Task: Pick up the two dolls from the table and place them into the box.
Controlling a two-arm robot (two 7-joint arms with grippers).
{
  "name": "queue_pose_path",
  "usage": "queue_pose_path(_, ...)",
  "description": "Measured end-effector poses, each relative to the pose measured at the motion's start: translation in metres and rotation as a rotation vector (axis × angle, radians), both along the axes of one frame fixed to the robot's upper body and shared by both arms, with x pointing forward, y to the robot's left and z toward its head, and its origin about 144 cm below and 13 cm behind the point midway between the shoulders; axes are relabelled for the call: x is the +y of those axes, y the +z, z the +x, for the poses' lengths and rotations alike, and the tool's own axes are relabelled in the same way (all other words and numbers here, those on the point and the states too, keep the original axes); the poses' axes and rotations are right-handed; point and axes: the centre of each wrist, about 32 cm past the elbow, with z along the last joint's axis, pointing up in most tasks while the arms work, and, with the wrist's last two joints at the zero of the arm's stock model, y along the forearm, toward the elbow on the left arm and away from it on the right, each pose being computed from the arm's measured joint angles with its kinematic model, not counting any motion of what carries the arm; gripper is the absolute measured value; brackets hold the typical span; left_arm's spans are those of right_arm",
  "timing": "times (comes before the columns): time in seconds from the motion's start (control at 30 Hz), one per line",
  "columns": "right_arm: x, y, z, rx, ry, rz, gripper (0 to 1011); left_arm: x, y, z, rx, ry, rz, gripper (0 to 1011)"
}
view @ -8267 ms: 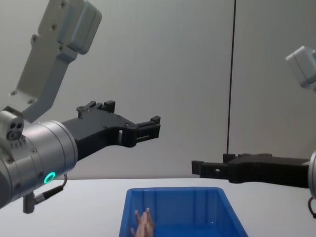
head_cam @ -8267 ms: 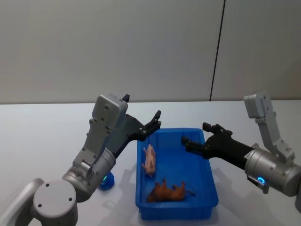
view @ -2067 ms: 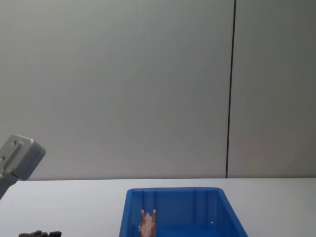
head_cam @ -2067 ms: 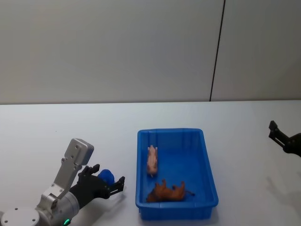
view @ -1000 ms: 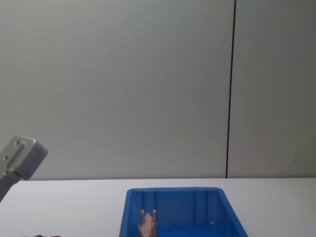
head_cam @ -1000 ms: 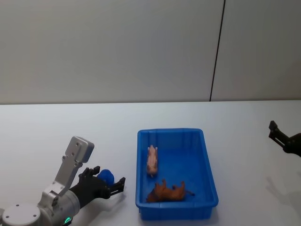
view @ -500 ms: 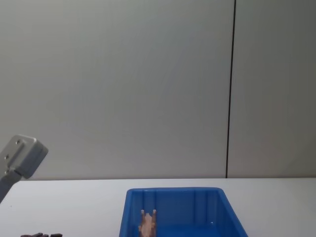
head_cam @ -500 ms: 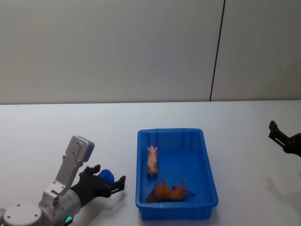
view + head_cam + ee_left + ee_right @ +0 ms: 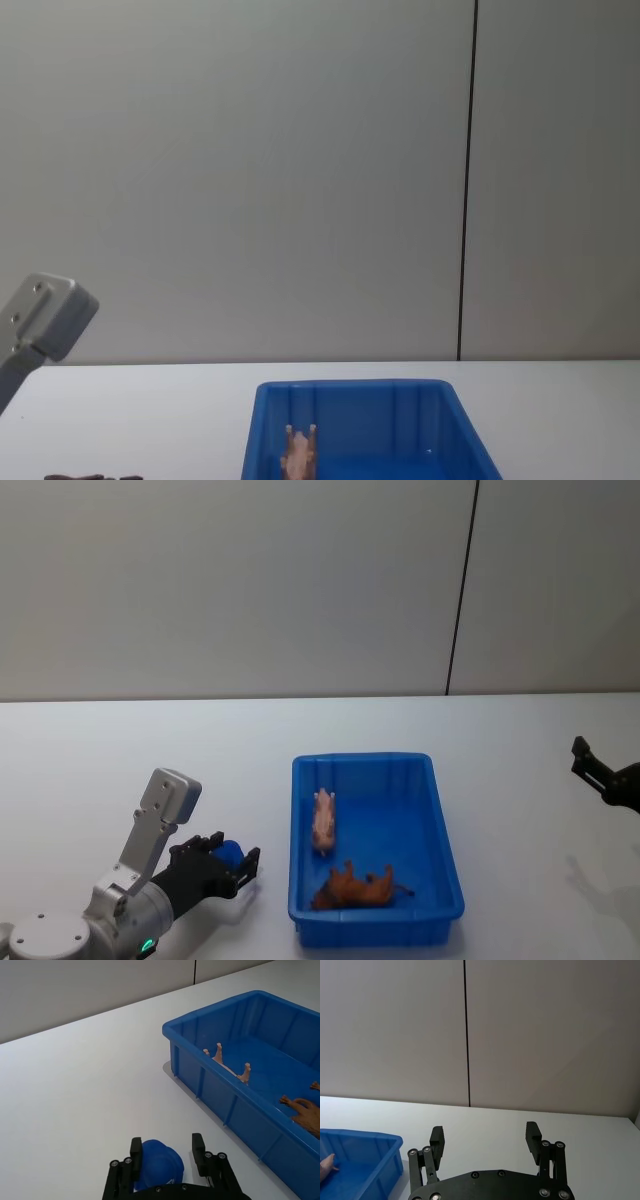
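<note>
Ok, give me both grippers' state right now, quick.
Left gripper: fingers closing around the blue doll, low on the table beside the box.
Right gripper: open, empty, off at the right.

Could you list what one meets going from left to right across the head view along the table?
Left gripper closing around the dark blue doll → blue box, holding the pinkish-tan doll and then an orange-brown toy animal → right gripper, parked at the right edge.
</note>
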Motion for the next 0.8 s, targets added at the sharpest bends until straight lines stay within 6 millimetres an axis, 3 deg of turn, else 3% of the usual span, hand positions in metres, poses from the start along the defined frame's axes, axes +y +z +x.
queue_pose_path(0.03,0.0000,0.0000,0.0000,0.000,0.000,0.000,1001,0.0000,0.0000,0.0000,0.000,0.000,0.000,588)
queue_pose_path(0.2,0.0000,0.0000,0.0000,0.000,0.000,0.000,1001,-0.0001,0.0000,0.0001,-0.001,0.000,-0.001,487)
queue_pose_path(0.37,0.0000,0.0000,0.0000,0.000,0.000,0.000,1001,-0.0002,0.0000,0.0003,-0.002,0.000,-0.001,298)
queue_pose_path(0.8,0.0000,0.0000,0.0000,0.000,0.000,0.000,1001,-0.0003,0.0001,0.0006,-0.008,0.000,-0.004,207)
